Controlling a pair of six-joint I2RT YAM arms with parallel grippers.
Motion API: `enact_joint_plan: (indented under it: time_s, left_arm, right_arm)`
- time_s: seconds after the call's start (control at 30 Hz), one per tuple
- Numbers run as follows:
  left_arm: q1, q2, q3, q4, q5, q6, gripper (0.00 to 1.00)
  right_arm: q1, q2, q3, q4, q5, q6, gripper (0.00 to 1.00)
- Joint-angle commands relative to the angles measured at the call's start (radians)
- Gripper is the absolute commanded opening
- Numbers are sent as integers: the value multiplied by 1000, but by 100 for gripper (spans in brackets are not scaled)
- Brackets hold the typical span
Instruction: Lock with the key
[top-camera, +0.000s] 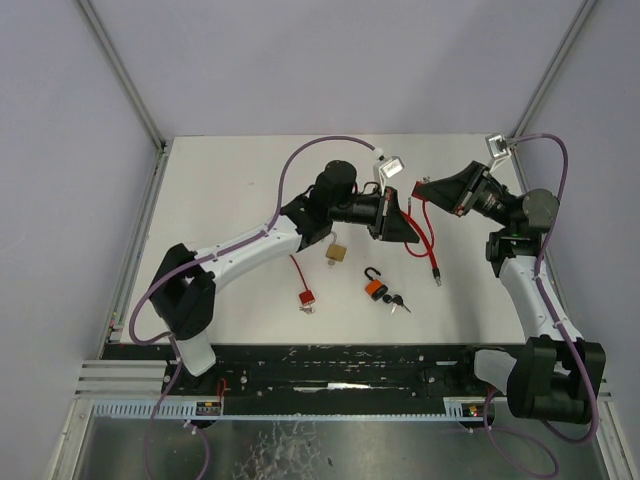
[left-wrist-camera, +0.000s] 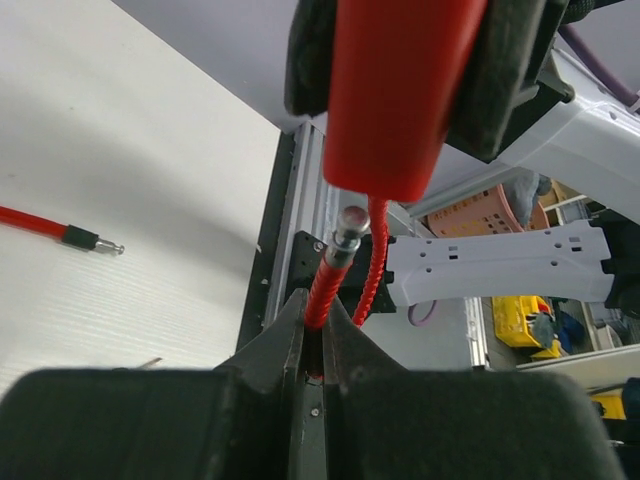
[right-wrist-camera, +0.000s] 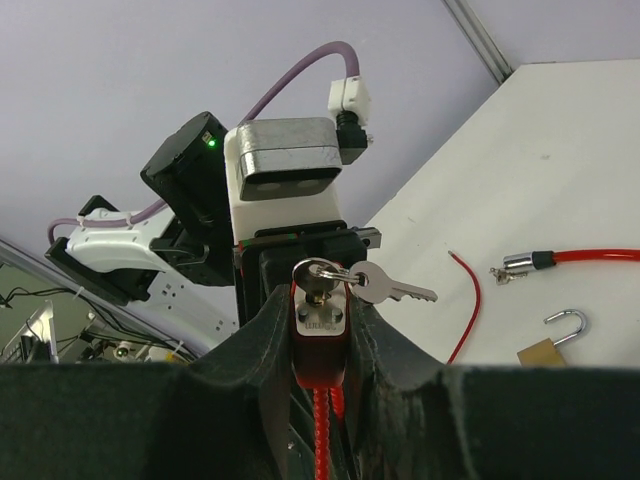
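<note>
Jaws of the left tool (left-wrist-camera: 313, 312) are clenched on a red cable (left-wrist-camera: 322, 285) just behind its metal tip (left-wrist-camera: 348, 222). The tip points toward the bottom end of a red lock (left-wrist-camera: 400, 90) and sits just beside it; whether the two touch cannot be told. The right tool (right-wrist-camera: 320, 300) grasps that lock by its body, a pad pressed on each side. It holds the lock in the air between the two tools, above the right part of the desk (top-camera: 230, 180). A key (right-wrist-camera: 320, 275) stands in the lock's top face, and a second key (right-wrist-camera: 392, 290) hangs sideways off the same ring. A second red strand (left-wrist-camera: 377, 255) leaves the lock's bottom end next to the tip and curves away downward. On the desk just near of the left tool lies a brass lock (top-camera: 337, 251) with its shackle open. Farther toward the near edge is an orange lock (top-camera: 373, 287), shackle also open, with a bunch of keys (top-camera: 398, 301) just beside it. To the left of these lies a small red lock (top-camera: 307, 298) with a thin red wire (top-camera: 296, 268) running from it. Right of the orange lock, a loose cable end (top-camera: 437, 281) with a dark ferrule rests on the desk.
</note>
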Motion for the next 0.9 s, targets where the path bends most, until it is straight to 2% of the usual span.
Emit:
enact_joint_plan:
  time_s: [0.0, 0.87]
  left_arm:
    - [-6, 13, 54, 33, 72, -30, 0]
    - [-15, 36, 62, 55, 133, -48, 0]
  right_arm:
    - [24, -30, 8, 1, -23, -46, 0]
    - [31, -31, 13, -41, -32, -76, 0]
